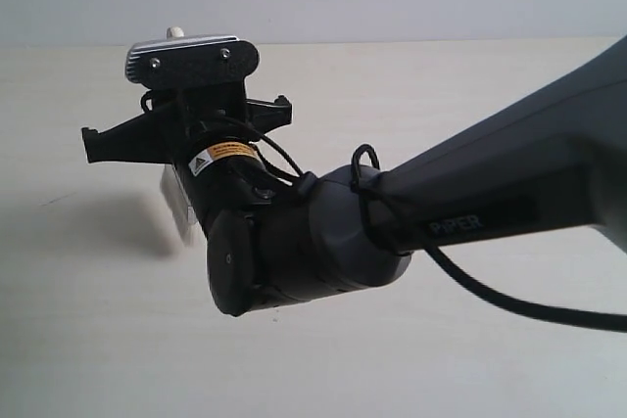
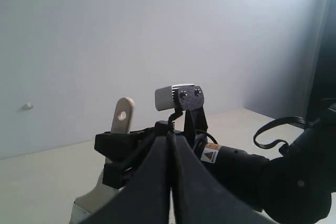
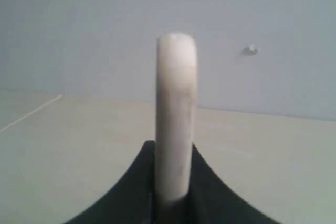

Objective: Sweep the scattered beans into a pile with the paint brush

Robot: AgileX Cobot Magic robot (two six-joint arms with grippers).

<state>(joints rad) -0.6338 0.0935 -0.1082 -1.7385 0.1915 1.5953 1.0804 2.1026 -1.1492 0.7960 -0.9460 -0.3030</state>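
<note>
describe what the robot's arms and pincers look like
Right arm: dark grey rounded shell, pale PIPER lettering, yellow warning sticker, black cable looped alongside, silver camera on the wrist. Left pincer: black tapering fingers.

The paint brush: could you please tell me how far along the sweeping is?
Done: the right gripper is shut on the paint brush. In hand: it holds the brush over the table, left gripper shut and empty. Left: no beans or pile in view, so sweeping is unconfirmed.
</note>
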